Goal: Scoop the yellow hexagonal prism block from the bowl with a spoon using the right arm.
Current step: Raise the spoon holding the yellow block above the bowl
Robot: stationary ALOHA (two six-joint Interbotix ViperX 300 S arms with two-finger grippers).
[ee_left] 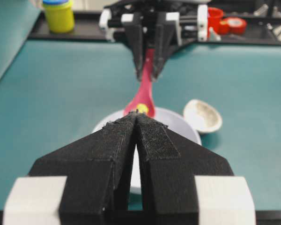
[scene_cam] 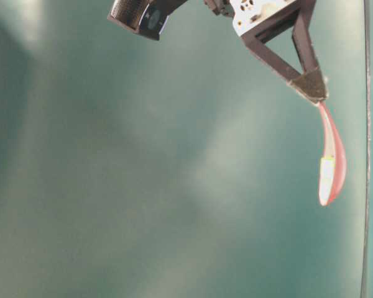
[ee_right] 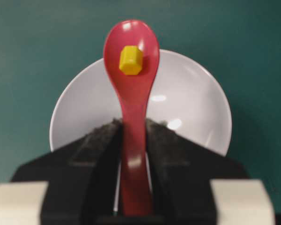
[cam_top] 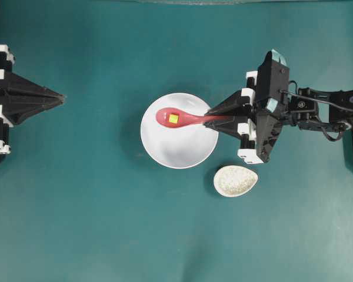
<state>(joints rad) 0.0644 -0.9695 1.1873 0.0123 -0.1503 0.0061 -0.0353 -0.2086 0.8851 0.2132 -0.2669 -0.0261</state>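
Note:
My right gripper [cam_top: 210, 116] is shut on the handle of the pink-red spoon [cam_top: 188, 119] and holds it over the white bowl [cam_top: 182, 147]. The yellow hexagonal prism block [cam_top: 173, 118] lies in the spoon's scoop. In the right wrist view the spoon [ee_right: 133, 108] runs straight out from the gripper [ee_right: 133, 124], with the block [ee_right: 130, 60] near the scoop's tip and the bowl [ee_right: 192, 103] below. The table-level view shows the spoon [scene_cam: 333, 155] carrying the block [scene_cam: 326, 180]. My left gripper [cam_top: 62, 97] is shut and empty at the far left, pointing at the bowl [ee_left: 178, 124].
A small speckled beige oval dish [cam_top: 235, 180] sits just right of and below the bowl. In the left wrist view a yellow jar [ee_left: 59, 15] and red items [ee_left: 215, 16] stand on a dark shelf beyond the table's far edge.

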